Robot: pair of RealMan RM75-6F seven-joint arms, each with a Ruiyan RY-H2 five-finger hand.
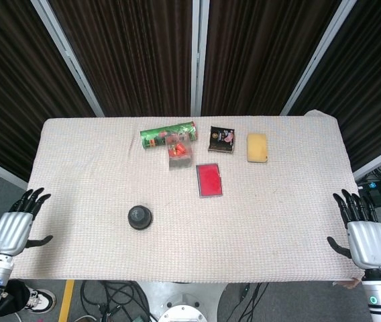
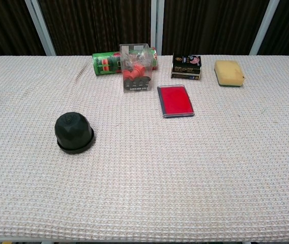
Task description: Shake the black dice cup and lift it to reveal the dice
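A table [image 1: 291, 201] draped in a pale waffle-weave cloth [image 2: 195, 168] fills the scene, its near corners lying just inside the robot's left hand [image 1: 15, 228] and right hand [image 1: 365, 238]. Across the table from both hands hang dark pleated curtains [image 1: 133, 60] divided by slanting white metal posts [image 1: 70, 60]. Below the near edge, between the hands, black cables [image 1: 120, 295] sprawl over a grey floor [image 1: 93, 302] crossed by a yellow stripe [image 1: 66, 298].
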